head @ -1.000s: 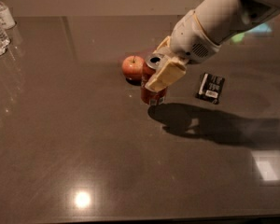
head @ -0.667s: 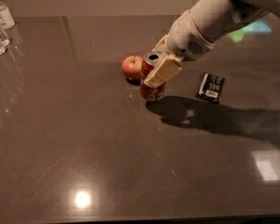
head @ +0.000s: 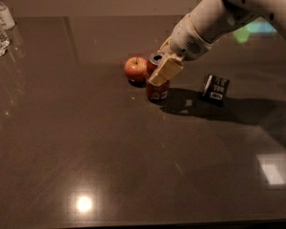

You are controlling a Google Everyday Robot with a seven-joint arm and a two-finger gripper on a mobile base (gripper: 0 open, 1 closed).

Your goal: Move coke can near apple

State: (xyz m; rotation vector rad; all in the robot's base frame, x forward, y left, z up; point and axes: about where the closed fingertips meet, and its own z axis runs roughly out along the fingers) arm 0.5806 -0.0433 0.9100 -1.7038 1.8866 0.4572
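In the camera view, my gripper (head: 158,71) has carried the coke can (head: 157,90) a little toward twelve o'clock since a second ago. The can now sits closer to the apple's level, and the gap between them has narrowed. The apple (head: 136,69) and the black packet (head: 216,88) lie where they were.

My gripper is closed around the can. One cream finger (head: 166,69) slants across the front of its upper half, and the other is hidden behind it. My arm comes in from two o'clock.

The can is upright and dark red, its silver top and opening showing just above the finger. I cannot tell whether its base rests on the dark table (head: 109,151). The apple is just beside it at ten o'clock, apart by a sliver. The packet lies well apart at three o'clock.
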